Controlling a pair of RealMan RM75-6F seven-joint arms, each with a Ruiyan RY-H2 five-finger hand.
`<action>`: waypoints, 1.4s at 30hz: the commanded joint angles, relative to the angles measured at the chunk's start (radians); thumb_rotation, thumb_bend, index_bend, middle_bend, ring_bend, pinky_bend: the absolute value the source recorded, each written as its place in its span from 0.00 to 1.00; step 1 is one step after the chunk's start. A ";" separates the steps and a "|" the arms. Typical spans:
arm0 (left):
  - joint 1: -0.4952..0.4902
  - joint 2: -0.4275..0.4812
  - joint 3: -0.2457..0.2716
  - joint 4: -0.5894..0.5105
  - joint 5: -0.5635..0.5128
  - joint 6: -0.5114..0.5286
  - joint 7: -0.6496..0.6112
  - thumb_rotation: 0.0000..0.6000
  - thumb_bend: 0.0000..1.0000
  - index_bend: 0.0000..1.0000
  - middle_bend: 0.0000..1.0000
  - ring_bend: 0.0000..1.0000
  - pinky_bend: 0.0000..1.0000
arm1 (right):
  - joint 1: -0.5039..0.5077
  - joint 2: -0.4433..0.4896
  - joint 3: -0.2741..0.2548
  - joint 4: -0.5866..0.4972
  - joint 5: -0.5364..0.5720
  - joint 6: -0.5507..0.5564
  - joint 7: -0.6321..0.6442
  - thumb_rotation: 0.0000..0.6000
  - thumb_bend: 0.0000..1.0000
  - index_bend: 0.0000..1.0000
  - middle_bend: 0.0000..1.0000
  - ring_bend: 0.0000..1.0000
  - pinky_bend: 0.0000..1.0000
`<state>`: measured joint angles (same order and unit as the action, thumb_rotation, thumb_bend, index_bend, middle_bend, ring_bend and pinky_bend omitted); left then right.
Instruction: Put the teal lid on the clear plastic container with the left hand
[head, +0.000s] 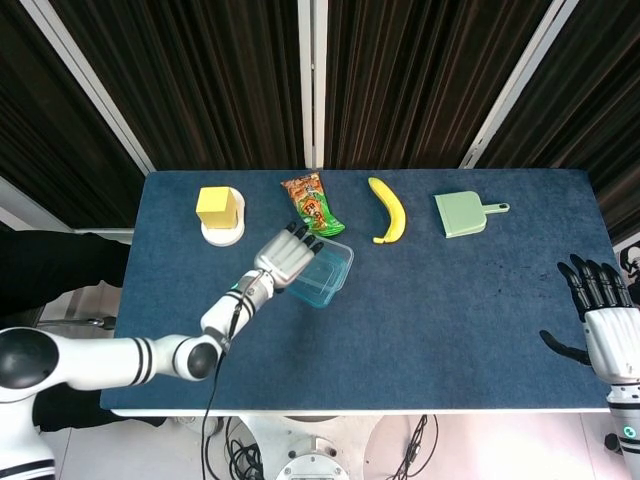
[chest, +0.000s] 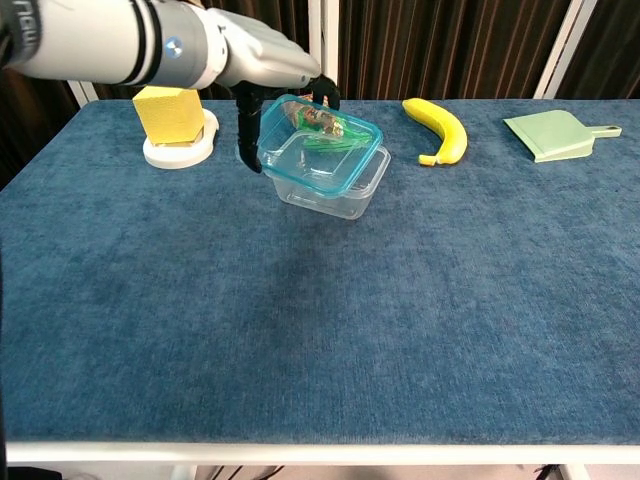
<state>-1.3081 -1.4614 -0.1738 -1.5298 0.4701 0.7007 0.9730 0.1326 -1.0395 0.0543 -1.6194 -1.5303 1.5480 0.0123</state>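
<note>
**Lid held over the box, not yet seated**

The left hand (chest: 268, 62) grips the lid (chest: 318, 148) by its left edge, fingers (chest: 247, 130) curled down round the rim, so the free edge reaches out beyond the fingertips over the box (chest: 335, 182). The lid is tilted, its far side higher. It looks to overlap the box's mouth, but whether the low edge already touches the rim cannot be told. Holding it by one edge leaves the rest of the rim free to drop onto the box.

Just beyond the fingers lies the snack bag (head: 313, 205), close behind the box; to their left stands the yellow block (chest: 168, 113) on its white dish. The banana (chest: 439, 129) lies well off to the right. The bench (chest: 320, 330) in front of the box gives open room to withdraw.

The right hand (head: 606, 322) hangs at the bench's right edge, fingers spread, holding nothing.
</note>
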 joint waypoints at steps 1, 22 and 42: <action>-0.096 -0.056 0.010 0.147 -0.037 -0.126 -0.061 1.00 0.23 0.30 0.19 0.05 0.12 | -0.006 -0.003 0.001 -0.003 0.009 -0.002 -0.005 1.00 0.07 0.00 0.00 0.00 0.00; -0.340 -0.158 0.266 0.424 -0.292 -0.305 -0.241 1.00 0.23 0.29 0.19 0.05 0.10 | 0.003 -0.004 0.026 -0.022 0.034 -0.054 -0.032 1.00 0.07 0.00 0.00 0.00 0.00; -0.451 -0.197 0.424 0.506 -0.354 -0.382 -0.413 1.00 0.23 0.28 0.18 0.05 0.10 | -0.005 -0.009 0.034 -0.005 0.040 -0.062 -0.016 1.00 0.07 0.00 0.00 0.00 0.00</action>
<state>-1.7492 -1.6523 0.2384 -1.0300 0.1240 0.3264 0.5725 0.1282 -1.0483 0.0885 -1.6244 -1.4900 1.4861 -0.0040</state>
